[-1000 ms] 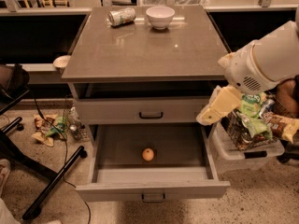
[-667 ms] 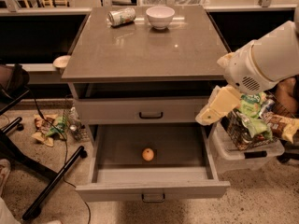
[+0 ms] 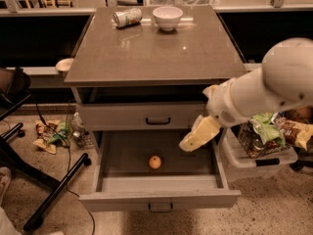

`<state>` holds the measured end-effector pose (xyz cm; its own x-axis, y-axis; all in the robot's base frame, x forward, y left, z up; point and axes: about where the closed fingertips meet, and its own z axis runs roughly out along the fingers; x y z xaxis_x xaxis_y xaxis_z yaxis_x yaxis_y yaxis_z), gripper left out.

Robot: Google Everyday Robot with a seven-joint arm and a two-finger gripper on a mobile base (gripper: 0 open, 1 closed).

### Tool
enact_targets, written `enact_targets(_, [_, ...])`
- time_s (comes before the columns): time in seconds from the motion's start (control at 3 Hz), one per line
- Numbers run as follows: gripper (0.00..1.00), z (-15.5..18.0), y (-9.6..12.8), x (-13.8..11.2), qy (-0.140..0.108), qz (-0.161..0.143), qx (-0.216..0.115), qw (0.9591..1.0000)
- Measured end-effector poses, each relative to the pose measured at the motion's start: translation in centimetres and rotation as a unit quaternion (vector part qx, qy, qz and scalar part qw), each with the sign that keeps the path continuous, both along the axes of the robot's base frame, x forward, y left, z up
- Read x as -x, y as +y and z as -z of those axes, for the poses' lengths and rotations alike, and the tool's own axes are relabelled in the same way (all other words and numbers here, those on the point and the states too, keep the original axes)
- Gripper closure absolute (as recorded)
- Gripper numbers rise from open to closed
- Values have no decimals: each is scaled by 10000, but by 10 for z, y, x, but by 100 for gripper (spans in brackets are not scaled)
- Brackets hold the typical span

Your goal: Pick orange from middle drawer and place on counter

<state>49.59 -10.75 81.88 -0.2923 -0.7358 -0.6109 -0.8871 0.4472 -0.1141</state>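
Okay, biggest first: you've got one counter (image 3: 156, 53), glossy grey-brown, topping the cabinet. Your one white arm (image 3: 274, 87) comes in from the right, reaching down past the cabinet's right front corner.

Two drawers, count them. The upper drawer front (image 3: 122, 116) is closed, with one black handle (image 3: 158, 121). Below it the middle drawer (image 3: 159, 197) is pulled wide open towards you, one small dark loop handle (image 3: 160, 207) on its front.

To the right of the cabinet sits one clear bin (image 3: 254, 161) holding several snack packets (image 3: 266, 126), too jumbled to count. On the left floor, dark chair legs (image 3: 49, 190) and a small heap of wrappers (image 3: 49, 133).

Your single gripper (image 3: 188, 145), cream-coloured, hangs over the right half of the open drawer, angled down and to the left. It is open. It carries nothing that you can see.

On the counter's far edge: one white bowl (image 3: 167, 17), upright, and one can (image 3: 127, 17) lying on its side just left of it, the two apart.

Smallest of all, one orange (image 3: 155, 162), resting on the drawer floor near the middle, left of and below the gripper, clear of it, touching neither wall.
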Motion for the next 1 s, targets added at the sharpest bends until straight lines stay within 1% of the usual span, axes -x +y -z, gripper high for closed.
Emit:
enact_targets(0.33, [0, 50, 40, -4, -4, -34, -483, 9988])
enact_targets(0.67, [0, 50, 40, -4, -3, -34, -482, 9988])
enact_targets(1.0, [0, 69, 49, 0, 107, -71, -352, 9993])
